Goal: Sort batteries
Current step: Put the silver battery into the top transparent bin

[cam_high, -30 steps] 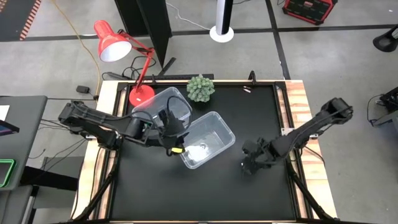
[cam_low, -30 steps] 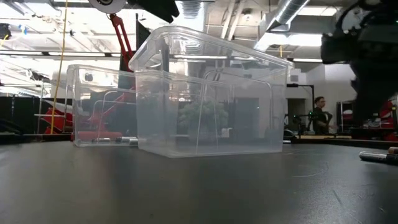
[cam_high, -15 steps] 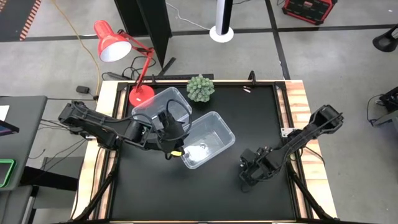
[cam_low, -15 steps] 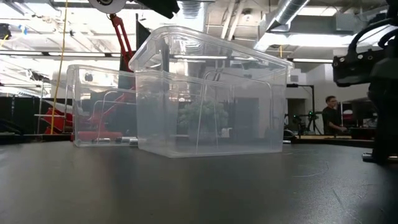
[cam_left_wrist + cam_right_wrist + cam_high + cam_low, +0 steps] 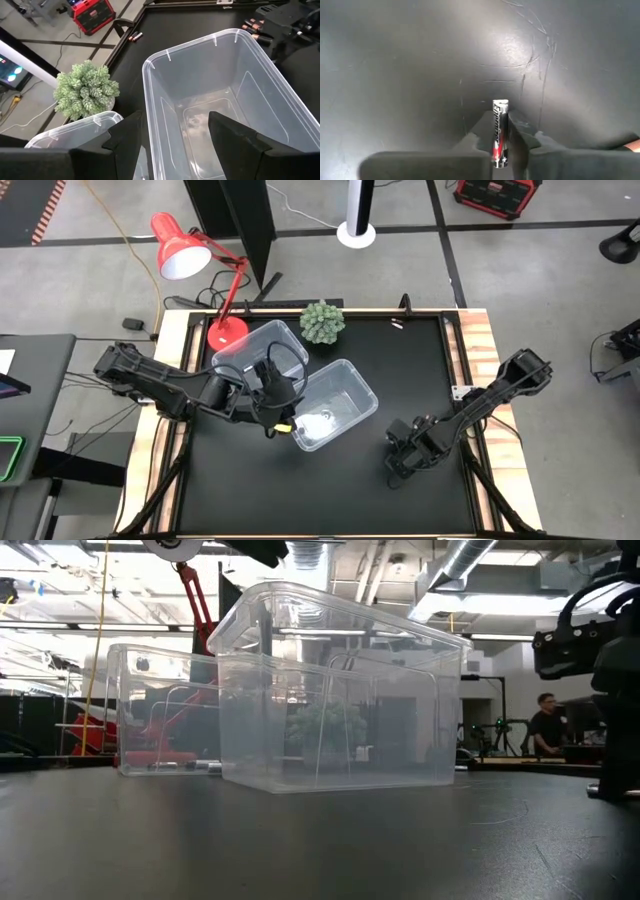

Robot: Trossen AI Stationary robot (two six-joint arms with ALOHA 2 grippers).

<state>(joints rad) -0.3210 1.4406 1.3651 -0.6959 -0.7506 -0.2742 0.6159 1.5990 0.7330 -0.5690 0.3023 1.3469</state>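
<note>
Right end effector (image 5: 501, 142) low on the worktop (image 5: 420, 65), pinching one battery (image 5: 499, 132) near its end, so it may pivot or slip out on lifting; left end effector (image 5: 172, 132) part open over the clear bin (image 5: 280, 107).

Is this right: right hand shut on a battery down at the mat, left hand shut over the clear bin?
Not quite. The left hand is open over the clear bin; the left wrist view shows its fingers partly spread. The right hand is indeed shut on a battery at the mat.
</note>
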